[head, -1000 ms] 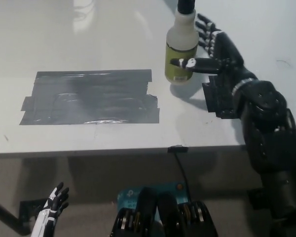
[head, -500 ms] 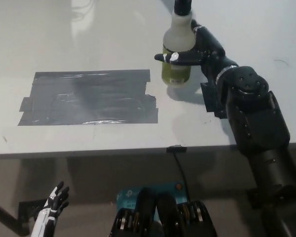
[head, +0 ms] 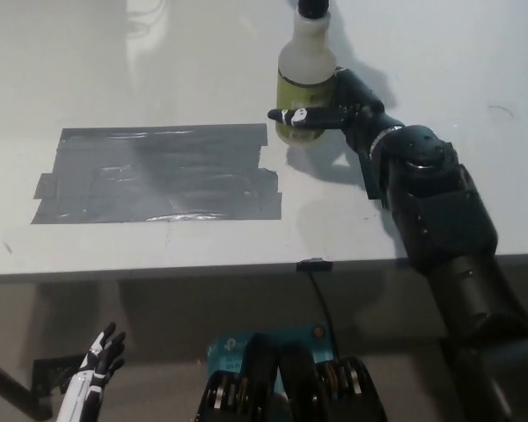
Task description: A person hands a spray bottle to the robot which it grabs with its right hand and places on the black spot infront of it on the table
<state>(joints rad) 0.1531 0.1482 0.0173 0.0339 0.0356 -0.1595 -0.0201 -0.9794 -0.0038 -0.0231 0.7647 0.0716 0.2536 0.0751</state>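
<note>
A translucent spray bottle with yellow-green label and a black top is held at the top of the view, right of the black spot. My black right hand is wrapped around the bottle's lower body, thumb across its front, shut on it. The bottle's base is just past the upper right corner of the black spot. My white left hand hangs below the table edge at the lower left, fingers spread, holding nothing. No person shows in the head view.
The white table fills the upper part of the view; its front edge runs across the middle. A black cable hangs from the table edge. A dark rectangle lies beside my right wrist.
My right hand has closed around the bottle and moved it left and away, toward the black spot's upper right corner. The left hand has stayed put.
</note>
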